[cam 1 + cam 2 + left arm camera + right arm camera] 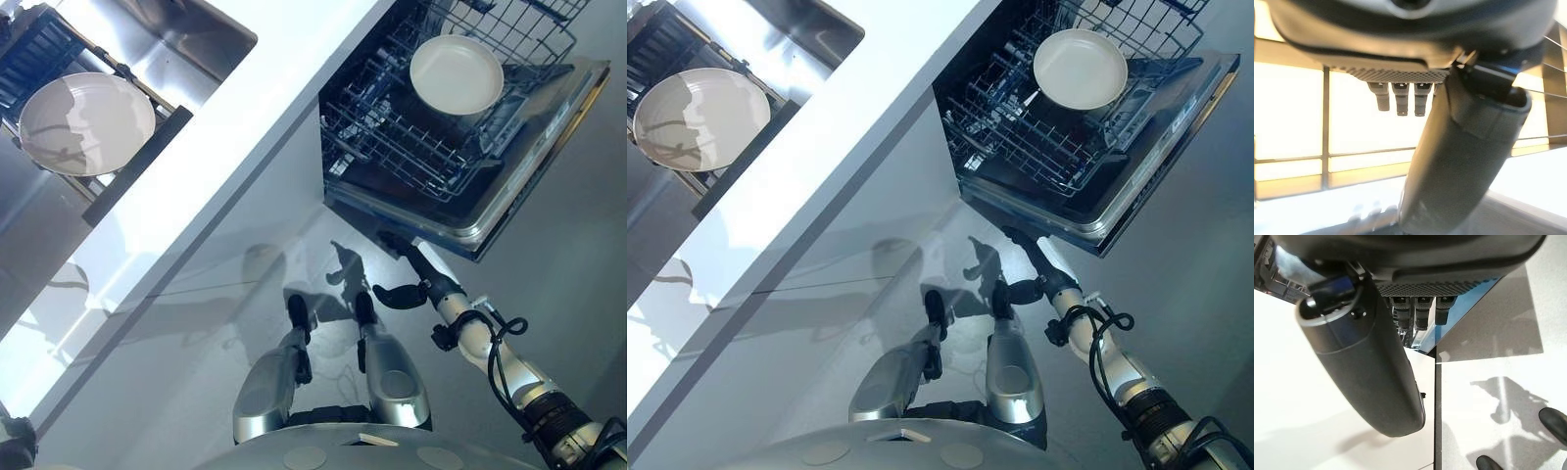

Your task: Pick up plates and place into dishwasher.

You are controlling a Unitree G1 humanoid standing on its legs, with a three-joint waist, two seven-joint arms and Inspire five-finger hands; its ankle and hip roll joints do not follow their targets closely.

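The right hand [404,292] hangs low before the open dishwasher door [529,166], its fingers [1415,313] straight and holding nothing. Just beyond them, in the rack [392,127], one plate [456,74] already lies flat. The second plate [86,123] rests well apart, on the grid over the sink [167,39] in the table [245,127]. The left hand [1449,147] is also relaxed and empty. I think the next step is to fetch that plate: approach from its rim, close the thumb and fingers over the edge, and lift it level.
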